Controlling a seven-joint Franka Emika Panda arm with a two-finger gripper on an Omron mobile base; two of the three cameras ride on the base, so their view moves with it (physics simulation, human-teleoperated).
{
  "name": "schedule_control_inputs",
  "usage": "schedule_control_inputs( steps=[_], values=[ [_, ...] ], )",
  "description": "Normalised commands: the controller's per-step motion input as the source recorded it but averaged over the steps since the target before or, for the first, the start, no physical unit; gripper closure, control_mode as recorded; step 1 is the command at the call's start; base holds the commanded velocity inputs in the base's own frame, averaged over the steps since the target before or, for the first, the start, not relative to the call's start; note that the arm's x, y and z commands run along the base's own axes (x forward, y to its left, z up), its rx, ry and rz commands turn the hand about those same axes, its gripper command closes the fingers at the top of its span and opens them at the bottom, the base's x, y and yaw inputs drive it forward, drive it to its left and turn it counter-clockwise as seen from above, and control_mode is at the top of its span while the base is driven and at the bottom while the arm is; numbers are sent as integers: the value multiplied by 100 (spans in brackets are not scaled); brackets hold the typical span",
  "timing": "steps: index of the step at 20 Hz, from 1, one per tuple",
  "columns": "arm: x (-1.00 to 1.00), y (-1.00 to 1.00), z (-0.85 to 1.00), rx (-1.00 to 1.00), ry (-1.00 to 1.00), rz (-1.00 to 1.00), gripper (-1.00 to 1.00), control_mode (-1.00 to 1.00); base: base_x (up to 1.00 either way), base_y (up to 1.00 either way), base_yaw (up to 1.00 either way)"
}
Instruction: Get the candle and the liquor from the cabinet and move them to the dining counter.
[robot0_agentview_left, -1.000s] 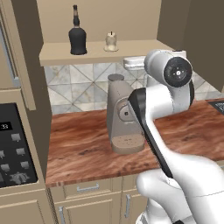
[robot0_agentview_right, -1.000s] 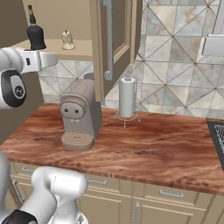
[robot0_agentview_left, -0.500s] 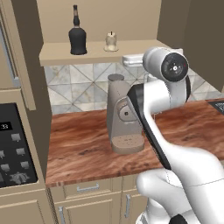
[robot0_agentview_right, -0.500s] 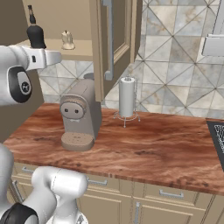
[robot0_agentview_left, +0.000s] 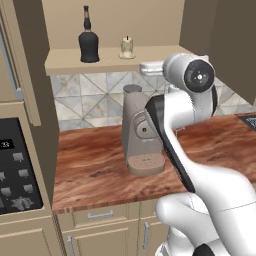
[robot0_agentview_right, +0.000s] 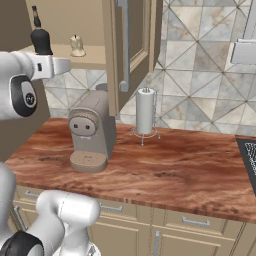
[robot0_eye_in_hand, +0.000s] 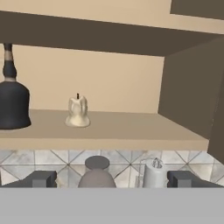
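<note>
The only writing that can be read is "33" on the black oven panel (robot0_agentview_left: 15, 172) at the left. In the open cabinet (robot0_agentview_right: 131, 45), the liquor (robot0_agentview_left: 89, 39) and the candle (robot0_agentview_left: 127, 48) stand side by side but apart on the shelf (robot0_eye_in_hand: 131, 127). The hand (robot0_eye_in_hand: 111, 179) is released, fingers (robot0_eye_in_hand: 41, 178) spread wide and grasping nothing, short of the shelf edge. Since half a second ago the arm has risen and the hand has edged toward the shelf. A coffee machine (robot0_agentview_right: 92, 131) and paper towel roll (robot0_agentview_right: 145, 111) sit on the wood surface (robot0_agentview_right: 190, 167).
</note>
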Motion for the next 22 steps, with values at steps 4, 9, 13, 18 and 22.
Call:
schedule_control_inputs(
  steps=[4, 9, 13, 18, 22],
  values=[
    [27, 0, 0, 1, 0, 0, -100, -100, 0, 0, 0],
    [31, 6, 3, 0, 0, 0, -100, -100, 0, 0, 0],
    [41, 28, 18, 0, 0, 0, -100, -100, 0, 0, 0],
    [43, 32, 22, 0, 1, 2, -100, -100, 0, 0, 0],
    [37, 0, 26, 1, 1, 6, -100, -100, 0, 0, 0]
  ],
)
